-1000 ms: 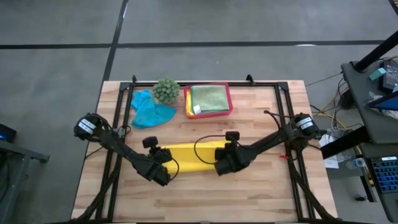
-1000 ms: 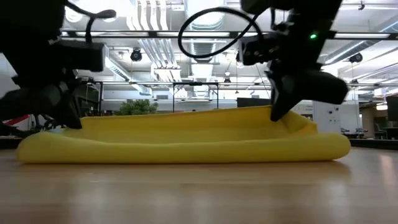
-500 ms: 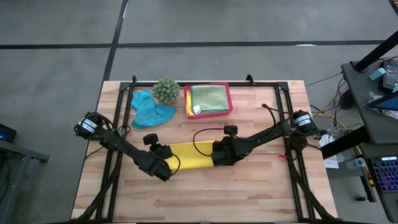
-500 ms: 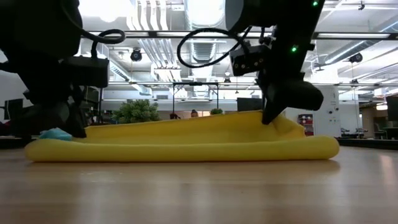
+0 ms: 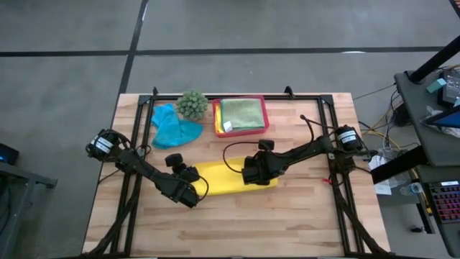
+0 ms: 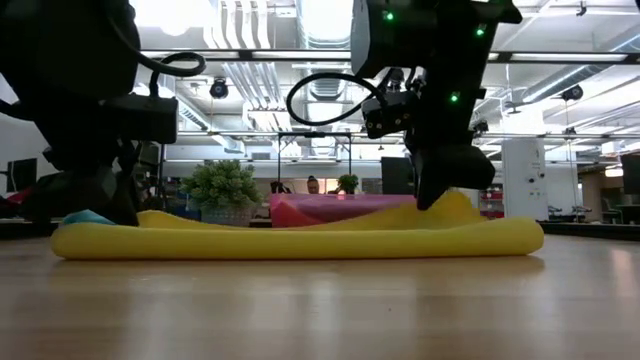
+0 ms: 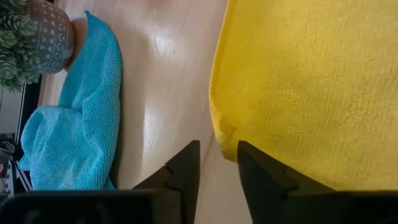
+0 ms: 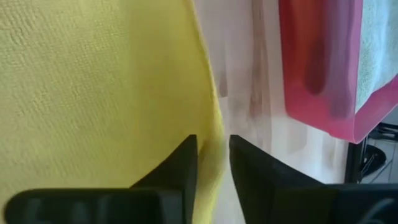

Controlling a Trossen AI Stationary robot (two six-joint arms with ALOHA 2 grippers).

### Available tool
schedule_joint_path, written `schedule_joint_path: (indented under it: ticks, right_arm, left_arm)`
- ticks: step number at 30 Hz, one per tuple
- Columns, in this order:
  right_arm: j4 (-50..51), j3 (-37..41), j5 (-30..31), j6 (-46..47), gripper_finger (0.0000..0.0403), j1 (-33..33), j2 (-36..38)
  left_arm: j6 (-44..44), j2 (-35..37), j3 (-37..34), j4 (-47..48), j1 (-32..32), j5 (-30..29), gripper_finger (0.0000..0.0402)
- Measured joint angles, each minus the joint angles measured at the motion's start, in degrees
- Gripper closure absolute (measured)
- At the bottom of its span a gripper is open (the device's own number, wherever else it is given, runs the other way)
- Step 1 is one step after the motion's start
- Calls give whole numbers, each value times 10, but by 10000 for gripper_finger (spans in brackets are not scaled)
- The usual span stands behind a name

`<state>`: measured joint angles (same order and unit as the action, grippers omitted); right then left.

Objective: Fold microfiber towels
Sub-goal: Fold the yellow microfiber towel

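Observation:
A yellow microfiber towel (image 5: 223,180) lies folded double at the table's middle, a long low band in the low view (image 6: 300,240). My left gripper (image 7: 217,163) is at the towel's left end, fingers slightly open, with the towel's corner (image 7: 224,134) just beyond their tips. My right gripper (image 8: 213,155) is over the towel's right part, fingers slightly open around the upper layer's edge (image 8: 214,124). There the towel still rises to a peak (image 6: 455,205). A teal towel (image 5: 172,128) lies crumpled at the far left. My left gripper: I cannot tell whether its fingertips touch the yellow towel's corner (image 7: 225,138), which lies flat on the table before them. My right gripper slants down from the right, with the upper layer's edge (image 8: 216,146) between its parted fingers. Whether they touch it I cannot tell.
A pink tray (image 5: 215,119) holding a folded light green towel (image 5: 243,113) stands at the far middle. A spiky green plant (image 5: 191,104) in a pot sits beside it, next to the teal towel. A black frame (image 5: 327,108) runs along the table's far, left and right sides.
My right gripper has gone toward the table's far edge and a little left, carrying the yellow towel's upper layer over. That layer, raised along its whole length before, has sunk flat at the left and middle and stays peaked only at the right gripper. The towel looks narrower from above.

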<state>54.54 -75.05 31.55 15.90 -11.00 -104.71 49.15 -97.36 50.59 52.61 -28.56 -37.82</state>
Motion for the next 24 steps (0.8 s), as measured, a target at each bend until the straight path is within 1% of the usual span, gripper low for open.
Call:
schedule_joint_path:
  ticks: [4,8,11,15,18,21,24]
  right_arm:
    - [3,0,0,0,289,3,0]
    - [26,0,0,0,273,3,2]
    - [42,0,0,1,271,3,9]
    - [41,0,-1,2,279,2,15]
    - [39,0,-3,12,287,-5,20]
    - [33,0,-5,24,293,-20,26]
    - [27,1,-16,37,296,-39,29]
  left_arm:
    - [0,2,3,16,0,4,296]
    - [-4,20,13,48,0,32,294]
    - [-4,45,19,66,0,63,294]
    - [-1,93,21,67,0,94,294]
    - [0,128,21,30,-1,107,294]
    - [-8,153,21,-43,-4,109,294]
    - [-40,159,20,-139,-7,119,294]
